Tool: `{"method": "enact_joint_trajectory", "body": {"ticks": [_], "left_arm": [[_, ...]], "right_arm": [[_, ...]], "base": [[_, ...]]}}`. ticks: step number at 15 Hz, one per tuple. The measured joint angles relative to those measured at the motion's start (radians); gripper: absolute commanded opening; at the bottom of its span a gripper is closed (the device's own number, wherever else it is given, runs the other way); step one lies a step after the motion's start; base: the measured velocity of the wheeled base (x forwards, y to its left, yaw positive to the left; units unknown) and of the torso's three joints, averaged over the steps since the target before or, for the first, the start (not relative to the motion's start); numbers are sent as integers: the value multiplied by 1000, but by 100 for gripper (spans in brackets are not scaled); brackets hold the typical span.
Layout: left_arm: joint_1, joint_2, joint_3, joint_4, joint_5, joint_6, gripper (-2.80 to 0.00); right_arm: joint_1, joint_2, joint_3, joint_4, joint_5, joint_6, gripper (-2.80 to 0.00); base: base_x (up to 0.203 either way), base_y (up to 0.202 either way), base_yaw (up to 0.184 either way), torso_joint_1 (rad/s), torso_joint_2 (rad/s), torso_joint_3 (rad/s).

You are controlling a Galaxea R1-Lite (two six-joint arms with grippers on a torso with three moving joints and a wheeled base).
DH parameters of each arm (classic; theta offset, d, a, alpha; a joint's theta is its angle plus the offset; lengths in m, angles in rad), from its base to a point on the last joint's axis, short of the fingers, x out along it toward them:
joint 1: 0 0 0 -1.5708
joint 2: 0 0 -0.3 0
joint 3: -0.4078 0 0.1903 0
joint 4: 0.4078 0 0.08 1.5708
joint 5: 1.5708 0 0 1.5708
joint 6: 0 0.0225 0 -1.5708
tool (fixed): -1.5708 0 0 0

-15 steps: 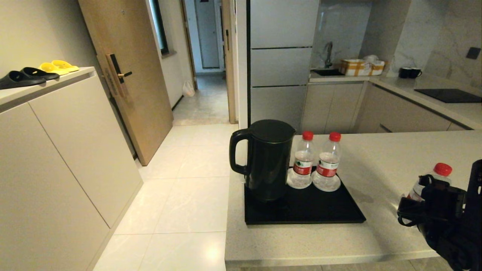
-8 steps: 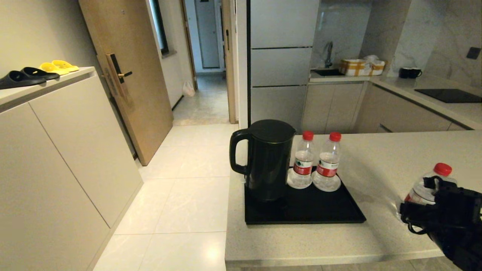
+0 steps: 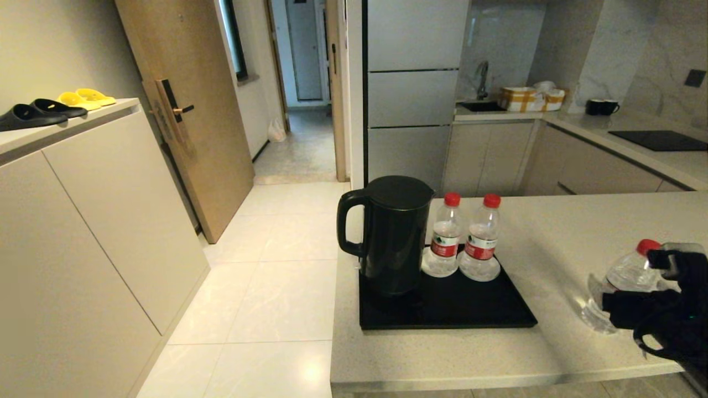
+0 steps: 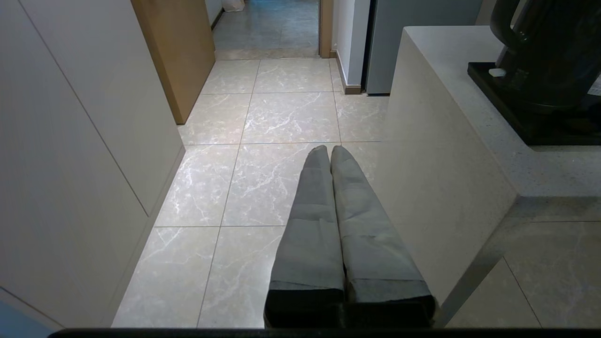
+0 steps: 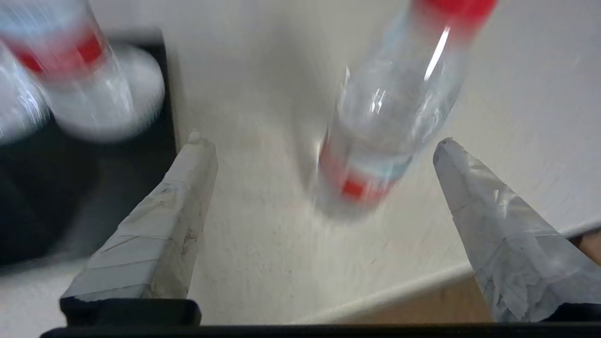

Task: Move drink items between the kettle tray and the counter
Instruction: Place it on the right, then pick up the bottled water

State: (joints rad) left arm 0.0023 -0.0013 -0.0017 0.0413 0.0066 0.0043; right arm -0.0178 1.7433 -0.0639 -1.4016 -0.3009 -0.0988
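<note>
Two water bottles (image 3: 445, 237) (image 3: 482, 237) with red caps stand on the black kettle tray (image 3: 470, 312) beside the black kettle (image 3: 395, 232). The third bottle (image 3: 622, 279) is on the beige counter (image 3: 553, 232) at the right, standing upright. My right gripper (image 5: 324, 143) is open just in front of this bottle (image 5: 389, 117), with its fingers (image 5: 173, 202) on either side of it and not touching it. The right arm (image 3: 669, 326) covers the bottle's lower right side. My left gripper (image 4: 329, 149) hangs shut and empty over the floor beside the counter.
The counter's front edge (image 5: 422, 286) lies just below the right gripper. A cabinet with slippers (image 3: 55, 105) stands at the left. A sink (image 3: 480, 105), two black mugs (image 3: 602, 106) and a black cooktop (image 3: 658, 139) are on the far worktop.
My right gripper has drawn back toward the front right corner of the counter. More of the third bottle shows, and it still stands upright.
</note>
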Motion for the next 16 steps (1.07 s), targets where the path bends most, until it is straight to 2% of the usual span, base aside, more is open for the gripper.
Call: {"method": "enact_joint_trajectory", "body": {"ticks": [2, 3, 4, 6, 7, 9, 10, 12, 16], "left_arm": [[0, 0, 0, 0, 0, 1, -280], [0, 0, 0, 0, 0, 1, -280], [0, 0, 0, 0, 0, 0, -280], [0, 0, 0, 0, 0, 0, -280], [0, 0, 0, 0, 0, 0, -280], [0, 0, 0, 0, 0, 0, -280], [0, 0, 0, 0, 0, 0, -280], [0, 0, 0, 0, 0, 0, -280], [0, 0, 0, 0, 0, 0, -280]], "right_arm": [[24, -126, -131, 160, -36, -27, 0], [47, -194, -224, 285, -45, -27, 0], [81, -259, -339, 439, -51, -8, -280], [177, -346, -581, 781, -55, 75, -280], [240, -363, -690, 961, -60, 145, -280], [337, -328, -816, 1244, -67, 280, -280], [368, -284, -838, 1322, -73, 328, -280], [401, -173, -857, 1301, -91, 383, -280], [414, 87, -923, 1126, -175, 416, -280]], "base": [[0, 0, 0, 0, 0, 0], [0, 0, 0, 0, 0, 0], [0, 0, 0, 0, 0, 0], [0, 0, 0, 0, 0, 0], [0, 0, 0, 0, 0, 0], [0, 0, 0, 0, 0, 0], [0, 0, 0, 0, 0, 0], [0, 0, 0, 0, 0, 0], [0, 0, 0, 0, 0, 0]]}}
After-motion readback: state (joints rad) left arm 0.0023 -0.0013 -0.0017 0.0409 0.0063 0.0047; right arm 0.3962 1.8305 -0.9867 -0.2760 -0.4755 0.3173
